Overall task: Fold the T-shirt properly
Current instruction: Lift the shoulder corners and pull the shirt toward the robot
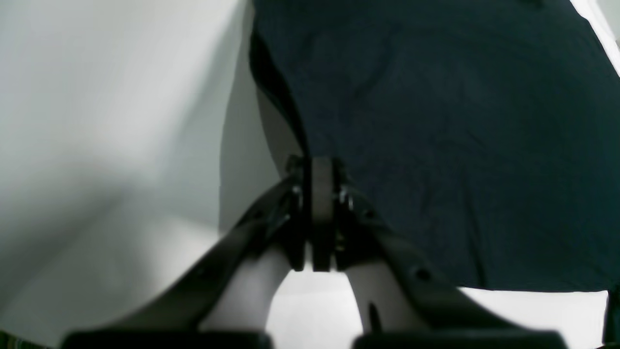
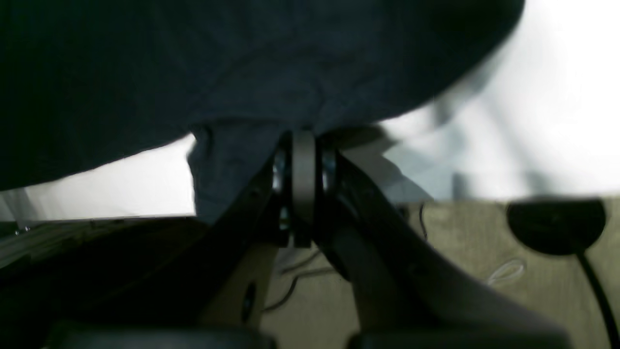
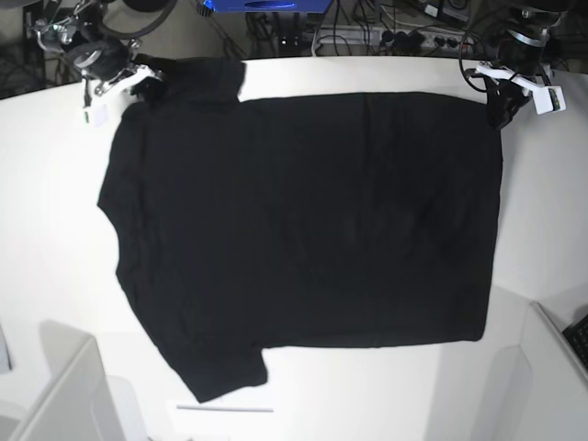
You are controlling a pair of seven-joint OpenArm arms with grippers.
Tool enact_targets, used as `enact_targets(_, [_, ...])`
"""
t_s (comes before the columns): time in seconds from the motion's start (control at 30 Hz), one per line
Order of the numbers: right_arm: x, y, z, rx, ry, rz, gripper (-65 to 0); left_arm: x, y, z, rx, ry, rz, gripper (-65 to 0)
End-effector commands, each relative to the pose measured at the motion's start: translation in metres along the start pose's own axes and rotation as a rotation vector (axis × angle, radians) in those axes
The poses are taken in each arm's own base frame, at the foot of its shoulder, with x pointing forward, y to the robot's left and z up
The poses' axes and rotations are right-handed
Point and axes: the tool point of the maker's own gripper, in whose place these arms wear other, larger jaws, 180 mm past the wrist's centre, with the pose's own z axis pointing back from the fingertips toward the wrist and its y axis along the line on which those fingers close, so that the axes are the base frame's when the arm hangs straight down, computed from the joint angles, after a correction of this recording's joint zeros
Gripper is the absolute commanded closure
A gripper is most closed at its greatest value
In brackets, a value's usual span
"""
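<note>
Through my left wrist camera, my left claw (image 1: 322,213) has its jaws pressed together on the edge of the T-shirt (image 1: 460,145), right where the dark cloth's border runs down to the tips. The cloth spreads away from the claw up and to the right, plain and dark, stretched over the white worktop (image 1: 97,145). The worktop shows bare to the left of the cloth and in a strip below it.

Through my right wrist camera, my right claw (image 2: 304,184) is likewise clamped on the T-shirt (image 2: 242,63), with a small fold of dark cloth bunched just beside the jaws on the left. The rest of the cloth fills the upper part of the view. The white worktop (image 2: 533,97) shows to the right, blurred, and its edge is close by, with a wooden floor (image 2: 474,242) and some cables below it.

From the base view, the T-shirt (image 3: 303,220) is stretched out over the middle of the white worktop (image 3: 46,184), its far side held up in the air by both claws, plain black side up, no print visible. Its sleeves point to the far left corner and the near edge on the left, and its hem runs along the right side. My right claw (image 3: 138,81) grips the sleeve at the far left corner of the worktop. My left claw (image 3: 499,108) grips the cloth's far right corner, near the far edge of the worktop.
</note>
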Motion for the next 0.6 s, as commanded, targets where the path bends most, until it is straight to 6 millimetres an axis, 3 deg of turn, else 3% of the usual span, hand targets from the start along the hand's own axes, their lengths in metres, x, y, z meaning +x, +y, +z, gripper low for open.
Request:
enact_targets(0.0, [0.014, 0.005, 0.003, 0.017, -0.046, 0.024, 0.0, 0.012, -0.003, -0.001, -0.015, -0.04, -0.003, 0.0])
enact_targets(0.3, [0.037, 0.015, -0.003, 0.043, -0.06, 0.048, 0.0, 0.006, -0.01, -0.018, -0.006, 0.028, 0.055, 0.0])
enact_targets(0.57, [0.061, 0.025, -0.007, 0.065, -0.093, 0.071, 0.0, 0.026, 0.002, -0.02, 0.041, -0.004, 0.072, 0.0])
